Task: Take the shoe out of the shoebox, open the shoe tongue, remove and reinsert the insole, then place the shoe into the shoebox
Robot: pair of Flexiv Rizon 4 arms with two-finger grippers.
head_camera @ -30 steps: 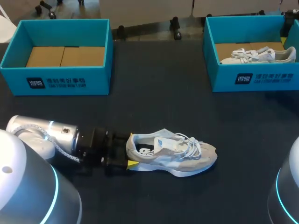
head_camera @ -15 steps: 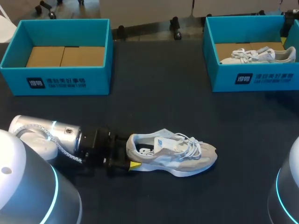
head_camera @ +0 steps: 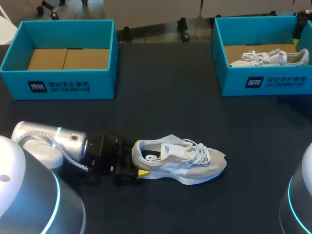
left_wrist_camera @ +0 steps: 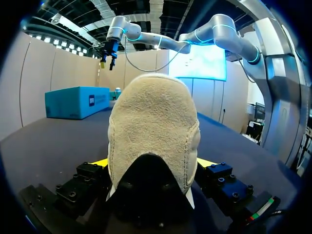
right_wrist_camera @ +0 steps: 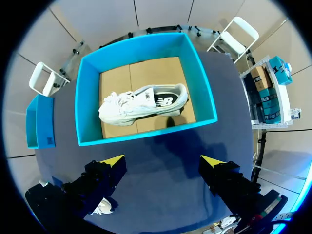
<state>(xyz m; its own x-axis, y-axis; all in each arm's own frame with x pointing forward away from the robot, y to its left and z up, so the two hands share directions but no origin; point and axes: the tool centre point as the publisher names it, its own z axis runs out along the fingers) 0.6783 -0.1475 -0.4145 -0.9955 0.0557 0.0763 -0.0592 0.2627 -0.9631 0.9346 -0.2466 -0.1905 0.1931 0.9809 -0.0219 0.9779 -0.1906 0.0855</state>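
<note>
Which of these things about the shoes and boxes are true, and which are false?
1. The grey shoe lies on the table, outside both boxes. True.
2. The left box holds a shoe. False: only cardboard shows inside.
3. The left hand is at the grey shoe's toe. False: it grips the heel.
4. A white shoe lies in the right box. True.
5. The right hand holds the white shoe. False: it is open above the box, holding nothing.

Even overhead light washes the dark table [head_camera: 165, 97], a soft shadow pools under the shoe [head_camera: 190, 165], and the left arm [head_camera: 41, 139] catches mild glare on its silver casing
</note>
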